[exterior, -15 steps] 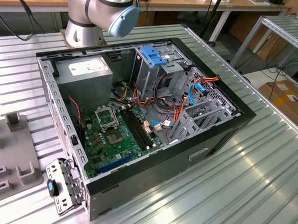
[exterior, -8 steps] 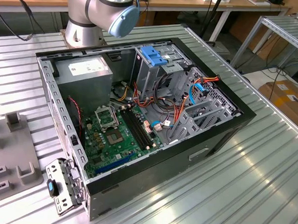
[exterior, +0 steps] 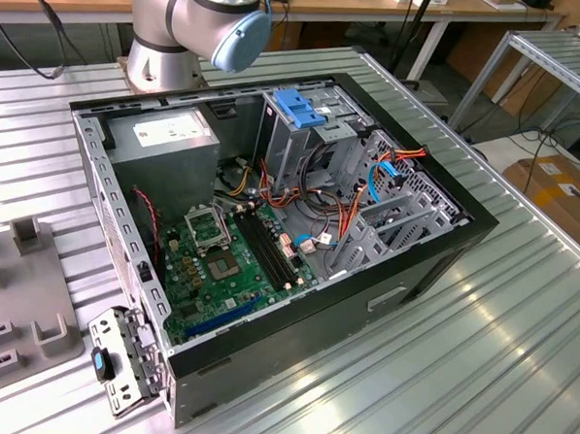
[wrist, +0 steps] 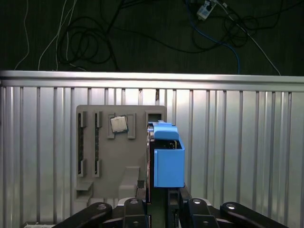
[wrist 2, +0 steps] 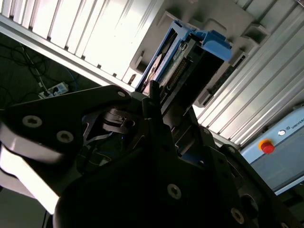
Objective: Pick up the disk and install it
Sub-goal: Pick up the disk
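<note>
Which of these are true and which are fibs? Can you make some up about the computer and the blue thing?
1. The disk has a blue carrier. True.
2. The computer case lies open on the ribbed metal table. True.
3. The disk is already inside the computer case. False: it is held in the gripper above the table.
4. A small square chip sits in the grey holder. True.
5. The board inside the case is red. False: the board is green.
</note>
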`<action>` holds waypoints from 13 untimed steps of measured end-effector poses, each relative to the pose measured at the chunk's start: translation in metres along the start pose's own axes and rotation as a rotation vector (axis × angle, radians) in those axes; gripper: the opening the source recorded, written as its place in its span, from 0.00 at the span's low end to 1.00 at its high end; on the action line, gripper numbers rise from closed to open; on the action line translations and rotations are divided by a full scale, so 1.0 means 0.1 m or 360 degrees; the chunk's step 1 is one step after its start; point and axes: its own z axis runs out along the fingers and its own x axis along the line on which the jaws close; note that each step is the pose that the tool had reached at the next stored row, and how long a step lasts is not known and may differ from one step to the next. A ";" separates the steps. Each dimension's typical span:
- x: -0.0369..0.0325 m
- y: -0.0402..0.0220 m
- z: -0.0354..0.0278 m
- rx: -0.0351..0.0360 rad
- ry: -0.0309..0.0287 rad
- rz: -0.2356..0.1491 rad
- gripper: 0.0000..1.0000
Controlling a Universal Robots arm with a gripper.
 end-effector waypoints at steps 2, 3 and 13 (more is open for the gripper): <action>0.000 -0.005 0.000 0.0000 0.00000 0.0000 0.35; 0.000 -0.008 0.000 0.0000 0.00000 0.0000 0.35; 0.000 -0.016 -0.012 0.0000 0.00000 0.0000 0.35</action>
